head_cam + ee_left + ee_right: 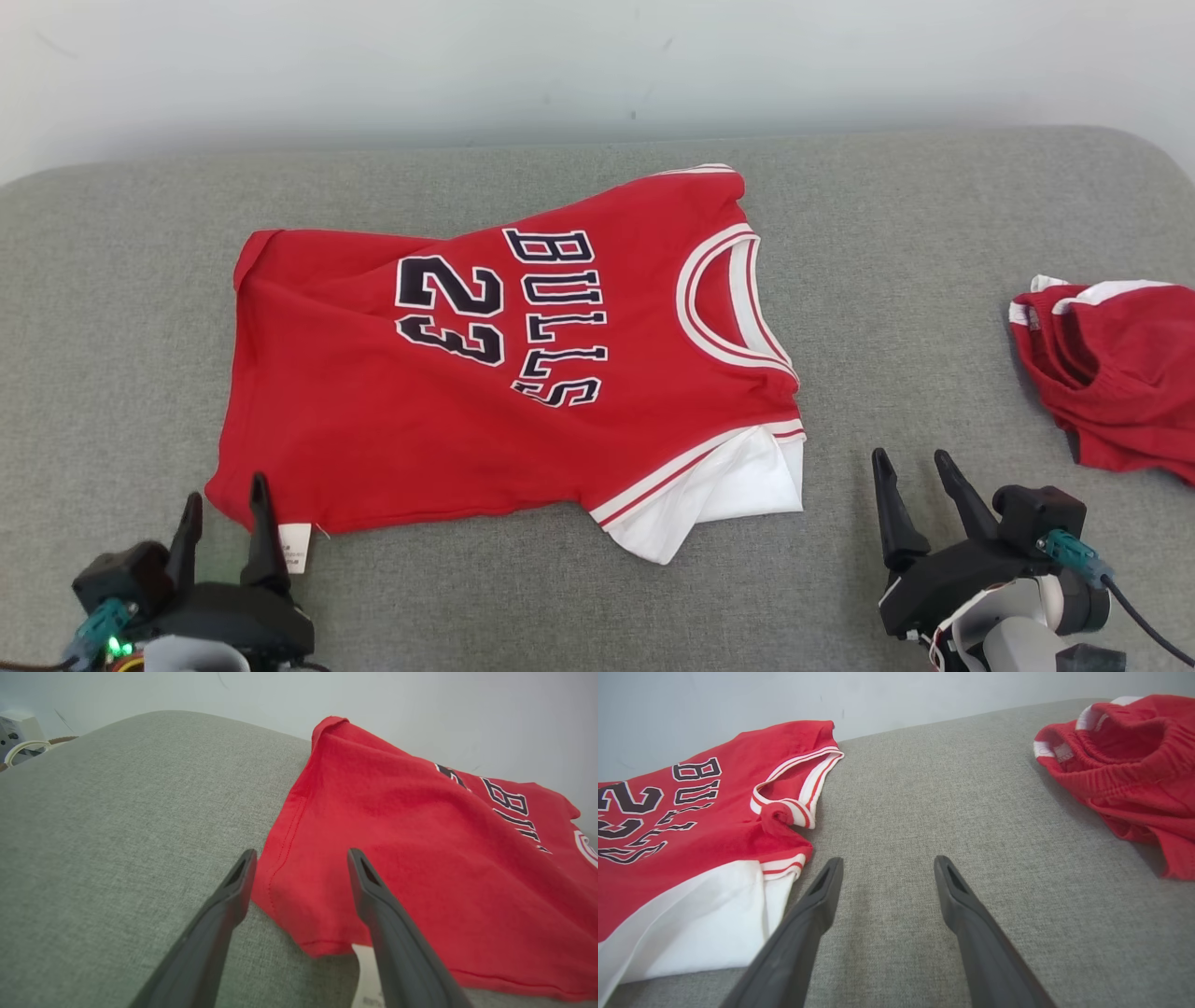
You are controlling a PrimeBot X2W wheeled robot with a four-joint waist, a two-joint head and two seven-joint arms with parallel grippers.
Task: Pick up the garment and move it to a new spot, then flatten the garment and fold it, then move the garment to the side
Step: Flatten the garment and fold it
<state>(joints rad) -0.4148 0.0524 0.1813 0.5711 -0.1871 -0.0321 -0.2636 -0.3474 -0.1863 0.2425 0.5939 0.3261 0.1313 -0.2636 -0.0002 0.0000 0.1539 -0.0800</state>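
Note:
The garment [485,373] is a red jersey with a black "BULLS 23" print, white trim and a white sleeve at its near right corner. It lies spread on the grey cushioned surface [140,308], hem to the left, neck to the right. My left gripper [224,504] stands open at the hem's near left corner; in the left wrist view the red hem corner [299,905] lies between my left gripper's [301,858] fingers, not pinched. My right gripper [910,467] is open over bare fabric just right of the white sleeve [705,924], seen as right gripper [887,865] in its wrist view.
A second red garment [1111,373] with white trim lies crumpled at the right edge, also in the right wrist view [1129,765]. A pale wall [597,65] runs behind the cushion. A white care label [294,546] sticks out at the jersey's near left corner.

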